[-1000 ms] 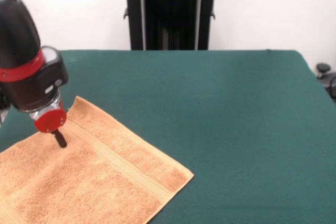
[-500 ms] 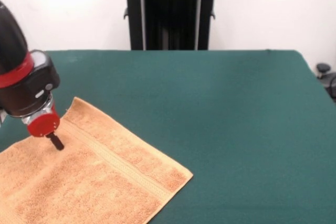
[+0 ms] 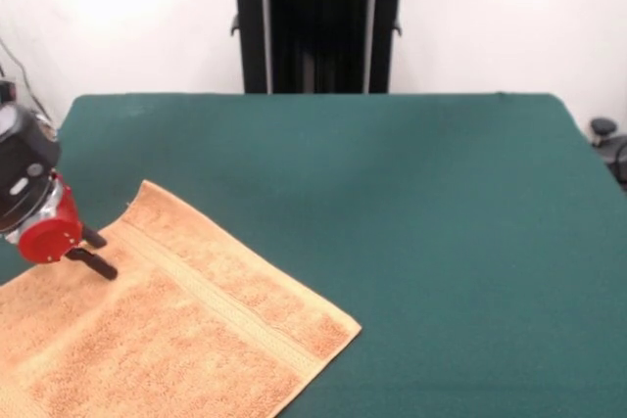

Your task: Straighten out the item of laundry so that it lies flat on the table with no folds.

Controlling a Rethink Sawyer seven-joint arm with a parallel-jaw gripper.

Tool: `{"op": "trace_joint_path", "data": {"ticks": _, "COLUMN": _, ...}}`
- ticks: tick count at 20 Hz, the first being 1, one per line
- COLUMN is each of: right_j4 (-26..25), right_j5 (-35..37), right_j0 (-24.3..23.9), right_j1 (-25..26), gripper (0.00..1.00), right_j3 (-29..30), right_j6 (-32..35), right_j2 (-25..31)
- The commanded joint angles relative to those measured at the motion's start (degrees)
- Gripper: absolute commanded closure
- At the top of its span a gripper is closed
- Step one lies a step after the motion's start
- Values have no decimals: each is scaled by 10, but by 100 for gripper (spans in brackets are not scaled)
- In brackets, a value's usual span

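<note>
The orange-tan towel [image 3: 186, 330] lies spread on the green table [image 3: 431, 222] at the front left. One woven band stripe [image 3: 211, 296] runs near its right short edge. No folds show in the visible part, and its left and lower parts run out of the picture. My gripper [image 3: 98, 252] comes in from the left edge on a red hub [image 3: 44, 237]. It is tilted sideways, just above the towel's far left part near the far corner [image 3: 145, 185]. Its two black fingers [image 3: 91, 262] stand apart and hold nothing.
The robot's black pedestal [image 3: 318, 22] stands behind the table's far edge at the middle. A small dark object [image 3: 603, 129] sits beyond the table's right side. A thin cable [image 3: 24, 80] hangs at the far left.
The arm has swung left and mostly out of the picture, and the gripper has tilted onto its side. Two separate fingers show where one showed before. The towel has not moved.
</note>
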Motion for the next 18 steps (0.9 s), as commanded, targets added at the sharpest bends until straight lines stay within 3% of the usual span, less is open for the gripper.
{"op": "trace_joint_path", "data": {"ticks": 1, "right_j4": 28, "right_j5": 95, "right_j0": 20, "right_j1": 132, "gripper": 0, "right_j3": -18, "right_j6": 101, "right_j2": 100}}
{"op": "trace_joint_path", "data": {"ticks": 13, "right_j4": 76, "right_j5": 197, "right_j0": 24, "right_j1": 180, "gripper": 0, "right_j3": -71, "right_j6": 128, "right_j2": 98}}
{"op": "trace_joint_path", "data": {"ticks": 18, "right_j4": 91, "right_j5": 194, "right_j0": 27, "right_j1": 187, "gripper": 0, "right_j3": -68, "right_j6": 124, "right_j2": 91}}
